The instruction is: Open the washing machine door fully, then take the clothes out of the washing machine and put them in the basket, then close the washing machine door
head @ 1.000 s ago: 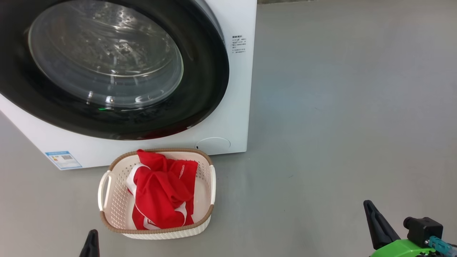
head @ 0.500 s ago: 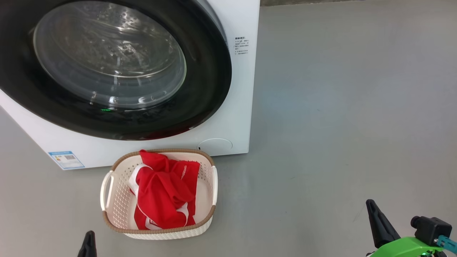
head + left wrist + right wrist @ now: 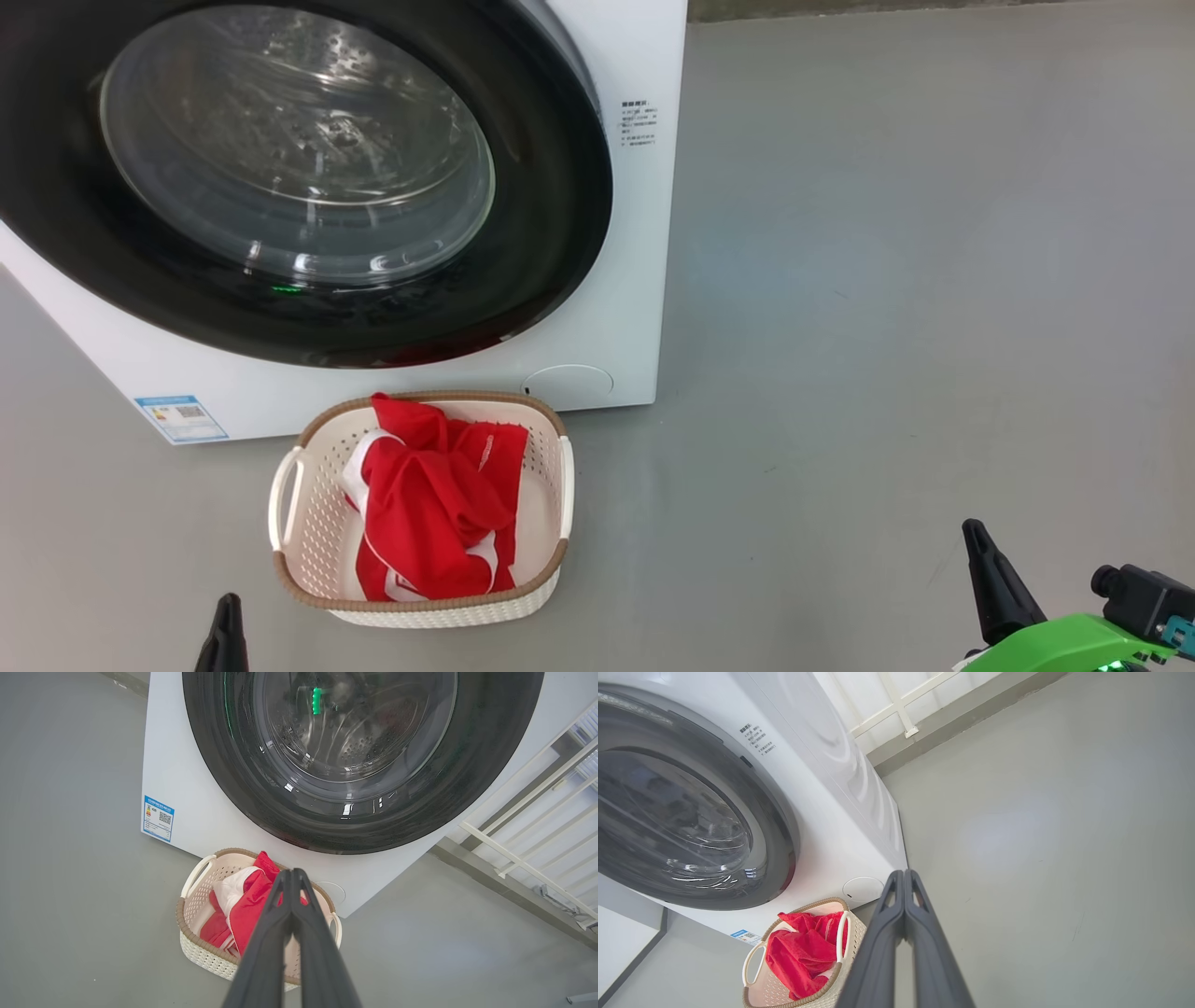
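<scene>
Two grippers sit nearest, low and apart. The left gripper (image 3: 290, 872) is clenched, long dark fingers pressed together at the tips with nothing between them. The right gripper (image 3: 903, 873) is pinched tight the same way, also empty, on a green wrist piece (image 3: 1064, 644). Both hang above bare grey floor (image 3: 887, 327), short of the basket (image 3: 425, 605). The basket stands upright on the floor a little ahead of the left gripper, with its white loop handles to left and right. Its far rim is just beside the foot of the washing machine (image 3: 597, 308); contact cannot be told. The clothes (image 3: 429, 504) lie inside the basket as a red bundle with white trim. The bundle's long axis runs from the near rim to the far rim, and a peak of cloth rises at the far end. Behind it, the washing machine door (image 3: 551, 205) lies flat against the white front and looks shut, its glass bowl (image 3: 299, 159) facing the robot. On the front are a blue sticker (image 3: 181, 419) low on the left, a round cap (image 3: 569, 382) low on the right, and a small text label (image 3: 639, 123) beside the door rim. The machine's right edge ends in wide open floor. The left wrist view shows a white railing (image 3: 528, 868) and a wall base beyond that side.
</scene>
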Tool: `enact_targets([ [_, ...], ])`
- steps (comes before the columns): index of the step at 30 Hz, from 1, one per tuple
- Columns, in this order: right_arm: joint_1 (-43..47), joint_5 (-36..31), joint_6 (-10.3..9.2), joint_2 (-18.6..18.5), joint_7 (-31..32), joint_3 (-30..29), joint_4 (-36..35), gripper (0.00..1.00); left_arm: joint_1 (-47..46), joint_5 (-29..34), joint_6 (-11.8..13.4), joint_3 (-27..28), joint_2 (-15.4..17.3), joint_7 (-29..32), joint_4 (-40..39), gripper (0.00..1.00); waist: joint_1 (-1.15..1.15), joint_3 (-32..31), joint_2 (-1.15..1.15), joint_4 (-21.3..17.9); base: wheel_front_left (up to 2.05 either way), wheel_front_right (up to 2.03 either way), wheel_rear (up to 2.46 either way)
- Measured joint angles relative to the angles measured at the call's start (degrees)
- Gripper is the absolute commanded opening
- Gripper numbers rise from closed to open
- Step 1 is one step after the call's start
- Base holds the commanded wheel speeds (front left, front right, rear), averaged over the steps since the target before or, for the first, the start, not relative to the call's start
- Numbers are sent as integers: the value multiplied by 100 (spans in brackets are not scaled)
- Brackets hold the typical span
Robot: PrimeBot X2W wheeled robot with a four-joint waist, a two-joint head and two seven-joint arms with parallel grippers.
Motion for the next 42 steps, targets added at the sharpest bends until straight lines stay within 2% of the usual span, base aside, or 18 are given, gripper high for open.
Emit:
enact_targets([
  [42, -43, 2510, -5, 190, 701, -214, -213, 0, -332, -2507, 0, 74, -18, 664, 80, 0, 0, -114, 0, 137, 0, 0, 0],
])
